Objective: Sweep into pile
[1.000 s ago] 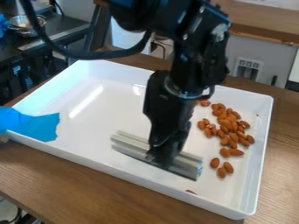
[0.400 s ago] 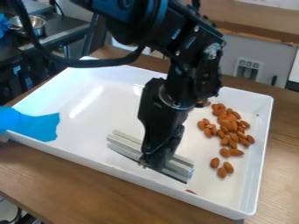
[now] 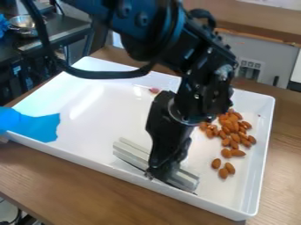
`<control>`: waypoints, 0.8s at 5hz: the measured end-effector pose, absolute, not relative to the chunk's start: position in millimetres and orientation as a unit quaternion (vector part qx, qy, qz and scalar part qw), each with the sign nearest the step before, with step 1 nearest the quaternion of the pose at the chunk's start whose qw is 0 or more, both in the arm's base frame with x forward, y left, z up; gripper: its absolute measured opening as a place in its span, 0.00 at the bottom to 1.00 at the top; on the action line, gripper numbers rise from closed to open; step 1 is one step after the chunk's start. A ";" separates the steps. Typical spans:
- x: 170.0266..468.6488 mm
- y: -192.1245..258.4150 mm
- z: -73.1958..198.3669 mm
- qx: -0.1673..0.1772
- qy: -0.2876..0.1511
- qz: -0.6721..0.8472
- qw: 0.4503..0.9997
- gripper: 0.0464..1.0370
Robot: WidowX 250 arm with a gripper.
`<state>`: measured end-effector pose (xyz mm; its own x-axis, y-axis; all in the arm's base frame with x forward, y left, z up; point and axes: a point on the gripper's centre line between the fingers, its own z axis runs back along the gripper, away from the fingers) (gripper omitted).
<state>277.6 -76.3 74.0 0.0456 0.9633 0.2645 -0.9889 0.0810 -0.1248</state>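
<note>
My gripper (image 3: pixel 160 170) points down into the white tray (image 3: pixel 64 151), close to its front wall. It is shut on a grey ridged bar, the sweeping tool (image 3: pixel 132 154), which lies lengthwise along the front wall at the tray's floor. Brown almonds (image 3: pixel 234 127) form a loose heap at the tray's right side, with a few more (image 3: pixel 223 168) lying apart in front of the heap. The arm hides part of the heap's left edge. A small reddish piece (image 3: pixel 155 90) rests near the back of the tray, left of the arm.
Blue tape or cloth (image 3: pixel 38 125) hangs over the tray's left front corner. The tray's raised walls surround the work area on a wooden table (image 3: pixel 88 193). A metal bowl (image 3: pixel 23 24) stands on a dark counter at the back left.
The gripper and bar have come down a little, after a slight shift left and then back right. The reddish piece at the back has come into sight. The almonds in view look unmoved.
</note>
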 end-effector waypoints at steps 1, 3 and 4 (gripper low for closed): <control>277.7 -77.3 67.2 0.052 -0.146 0.676 0.721 0.32; 284.0 -81.0 67.2 0.051 -0.151 0.676 0.720 0.32; 298.3 -86.9 69.6 0.043 -0.158 0.678 0.716 0.32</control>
